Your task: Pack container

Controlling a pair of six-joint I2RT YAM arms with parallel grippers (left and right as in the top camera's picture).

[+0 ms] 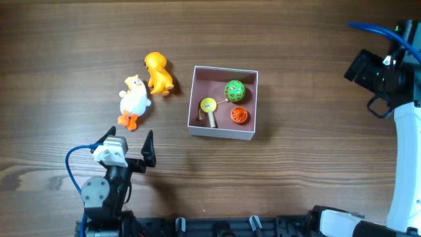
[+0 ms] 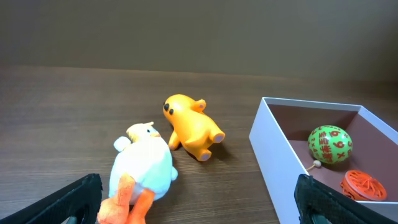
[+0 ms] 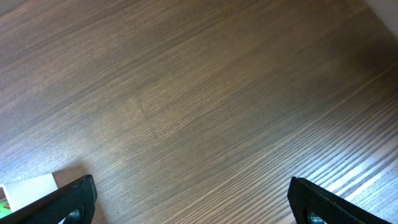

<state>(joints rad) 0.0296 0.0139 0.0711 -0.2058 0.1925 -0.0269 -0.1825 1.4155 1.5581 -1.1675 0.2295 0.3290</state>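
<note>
Overhead, the container (image 1: 221, 134) sits mid-desk (image 1: 296, 184), just right of a duck and a toy dog, with a green ball (image 1: 235, 90), orange disc (image 1: 239, 115) and yellow toy (image 1: 208, 105) inside. Its thin white walls look like light card that would flex if squeezed, so nip one wall over the rim. The white duck (image 1: 135, 100) looks plush and squashy, the orange toy dog smooth and perhaps slippery. Left pincer (image 1: 129, 135) and right pincer (image 3: 199, 202) gape wide, empty.

The left arm (image 1: 99, 191) sits folded at the near left, its left gripper (image 1: 128, 143) pointing forward with fingers spread wide, while the right arm (image 1: 404, 164) stretches along the right side, its right gripper (image 3: 199, 211) equally wide apart.
</note>
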